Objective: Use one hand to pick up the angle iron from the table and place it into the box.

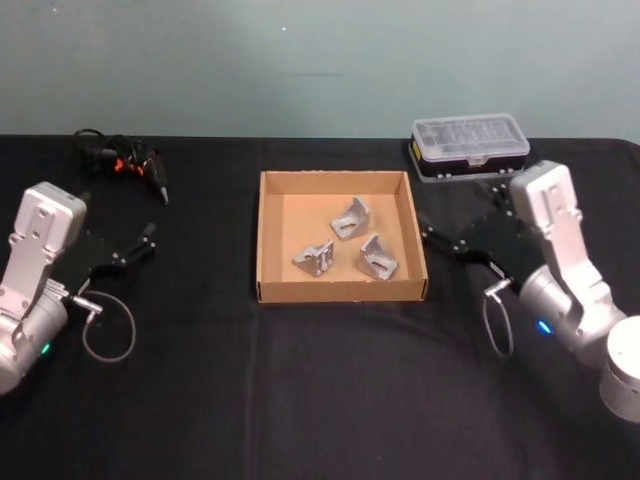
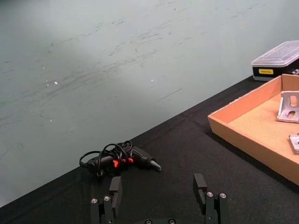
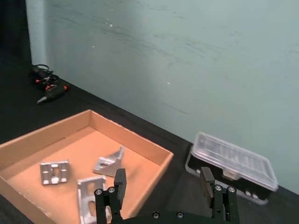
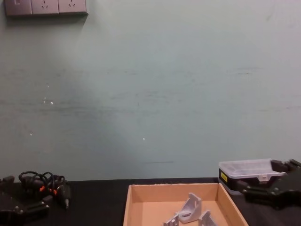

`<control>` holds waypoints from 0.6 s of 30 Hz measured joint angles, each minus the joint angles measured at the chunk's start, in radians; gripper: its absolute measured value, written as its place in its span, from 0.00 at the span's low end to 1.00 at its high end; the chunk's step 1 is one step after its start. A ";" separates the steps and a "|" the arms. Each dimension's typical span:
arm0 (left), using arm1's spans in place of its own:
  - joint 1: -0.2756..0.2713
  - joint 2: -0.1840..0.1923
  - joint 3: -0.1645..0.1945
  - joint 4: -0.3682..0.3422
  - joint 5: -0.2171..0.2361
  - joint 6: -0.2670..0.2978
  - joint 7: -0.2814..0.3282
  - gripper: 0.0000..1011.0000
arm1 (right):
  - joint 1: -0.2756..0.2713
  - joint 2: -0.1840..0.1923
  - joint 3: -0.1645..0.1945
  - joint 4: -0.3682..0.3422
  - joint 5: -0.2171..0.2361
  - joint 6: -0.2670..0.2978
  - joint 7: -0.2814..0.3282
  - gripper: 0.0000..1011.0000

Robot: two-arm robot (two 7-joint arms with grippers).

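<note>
From my head camera, the tan cardboard box (image 1: 340,238) sits square in the middle of the matte black worktop (image 1: 320,400), a shallow tray with low walls. Three cast grey angle irons lie inside it: one (image 1: 350,217) toward the far side with its slotted face slanting up, one (image 1: 315,258) near the front left, one (image 1: 378,258) near the front right, all apart from each other. My left pincer (image 1: 140,243) hangs open over the worktop well left of the box, holding nothing. My right pincer (image 1: 440,240) is just beside the box's right wall, open and empty too. A black case with a clear ribbed lid (image 1: 470,146) stands behind it, and a black tool with a coiled cord (image 1: 125,160) lies at the far left.

In my left wrist view, my pincer's fingers (image 2: 116,189) stand apart above bare cloth, the corded tool (image 2: 119,159) beyond them and the box's corner (image 2: 247,128) off to the side.

In my right wrist view, the fingers (image 3: 119,179) spread beside the box's right wall; the three L-shaped brackets rest on the smooth cardboard floor.

In the chest view, the box (image 4: 181,205) shows side-on, the brackets' triangular ribs standing up inside.
</note>
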 joint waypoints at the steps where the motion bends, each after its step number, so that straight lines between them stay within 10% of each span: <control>1: 0.000 0.000 0.000 0.000 0.000 0.000 0.000 0.99 | -0.011 -0.001 0.010 0.000 0.000 -0.009 -0.005 0.99; 18: 0.000 0.000 0.000 0.000 0.000 0.000 0.000 0.99 | -0.024 -0.001 0.020 0.002 -0.001 -0.024 -0.009 0.99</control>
